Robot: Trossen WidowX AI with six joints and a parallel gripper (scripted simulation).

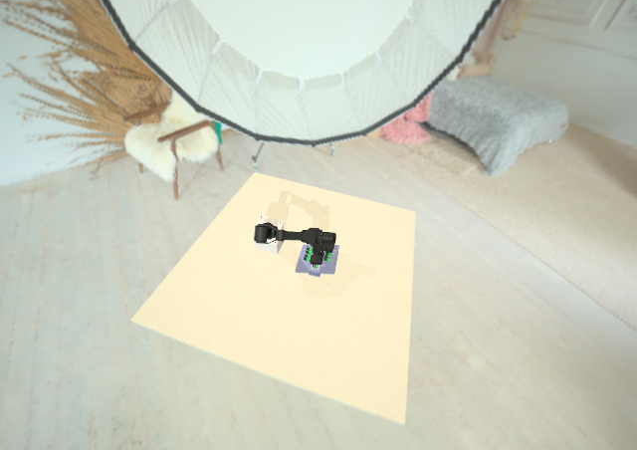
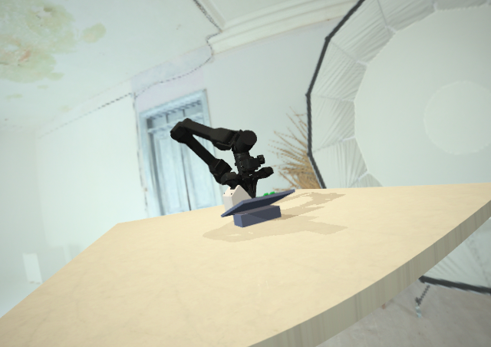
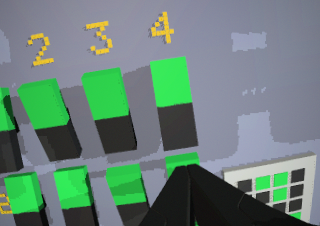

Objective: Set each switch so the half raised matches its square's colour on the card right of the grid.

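The blue-grey panel [image 1: 329, 269] [image 2: 258, 205] [image 3: 210, 31] carries switches with green far halves and dark near halves. In the wrist view, row A shows switch 2 [image 3: 44, 103], switch 3 [image 3: 106, 96] and switch 4 [image 3: 171, 83]; which ends stand raised is hard to tell. My gripper [image 3: 186, 174] [image 2: 253, 196] is shut and empty, its tips over the column 4 switch of row B [image 3: 182, 160], mostly hiding it. Contact cannot be told. The card [image 3: 310, 176] shows a far row of dark, green, green, dark; its second row has green third and dark fourth. The fingers hide its lower left.
The panel rests tilted on a blue block [image 2: 258, 216] on the wooden table [image 1: 309, 327] [image 2: 190, 279]. The arm's white base [image 1: 267, 244] [image 2: 231, 200] stands beside it. Further row B switches [image 3: 72, 188] [image 3: 125, 186] lie left of the fingers.
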